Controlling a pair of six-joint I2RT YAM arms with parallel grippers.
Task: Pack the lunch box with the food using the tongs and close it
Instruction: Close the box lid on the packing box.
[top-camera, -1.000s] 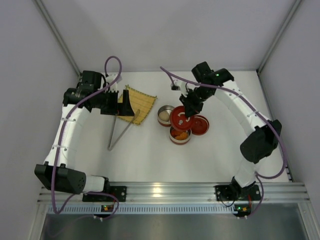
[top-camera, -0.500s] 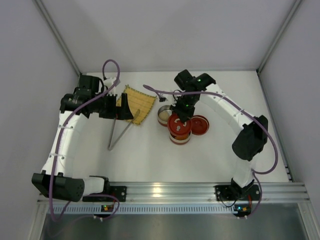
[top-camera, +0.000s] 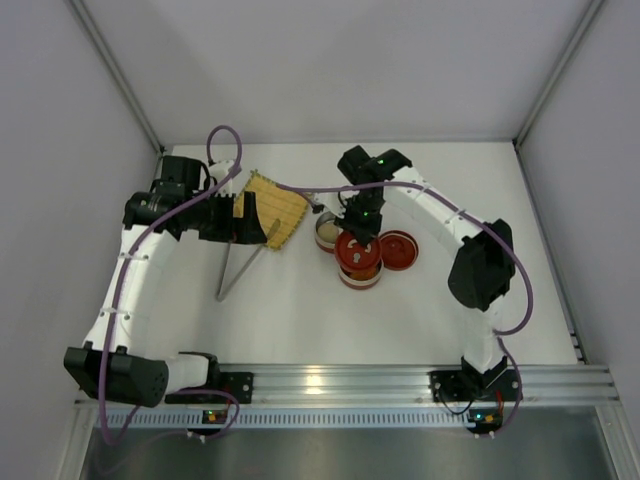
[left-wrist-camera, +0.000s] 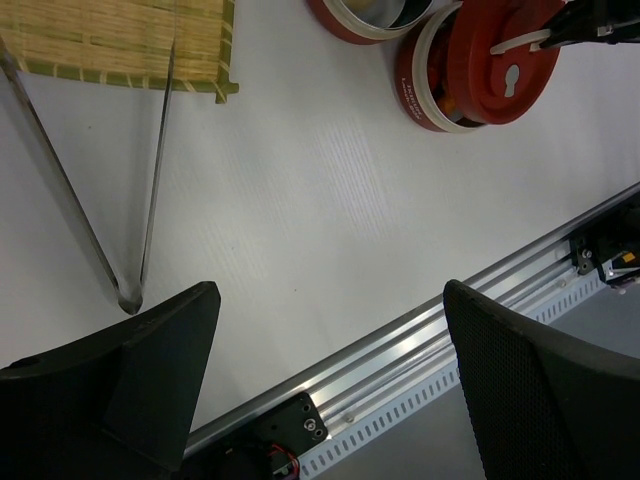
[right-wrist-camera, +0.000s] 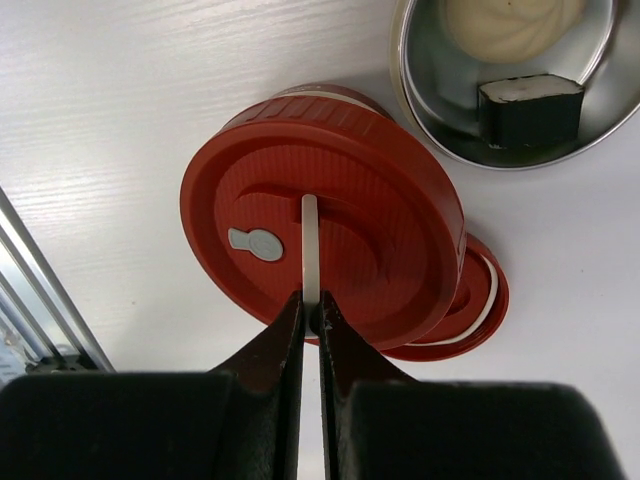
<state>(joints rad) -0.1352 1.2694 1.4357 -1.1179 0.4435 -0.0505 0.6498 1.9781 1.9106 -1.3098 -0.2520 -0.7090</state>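
Note:
My right gripper (right-wrist-camera: 311, 305) is shut on the white handle strip of the lunch box's red lid (right-wrist-camera: 330, 200). It holds the lid (top-camera: 358, 248) tilted over a red tier (left-wrist-camera: 425, 85) that holds orange food (left-wrist-camera: 447, 100). To the left stands a steel-lined tier (right-wrist-camera: 420, 110) with a white round piece (right-wrist-camera: 510, 20) and a white-and-dark piece (right-wrist-camera: 530, 105). The silver tongs (top-camera: 240, 262) lie on the table, tips on the mat. My left gripper (left-wrist-camera: 330, 350) hovers open and empty above the tongs' arms.
A yellow woven mat (top-camera: 272, 208) lies at the back left. A second red round piece (top-camera: 400, 250) sits right of the stack. The aluminium rail (top-camera: 330, 380) runs along the near edge, and grey walls close in both sides.
My right arm lowered the lid towards the tier with orange food. The left arm barely shifted.

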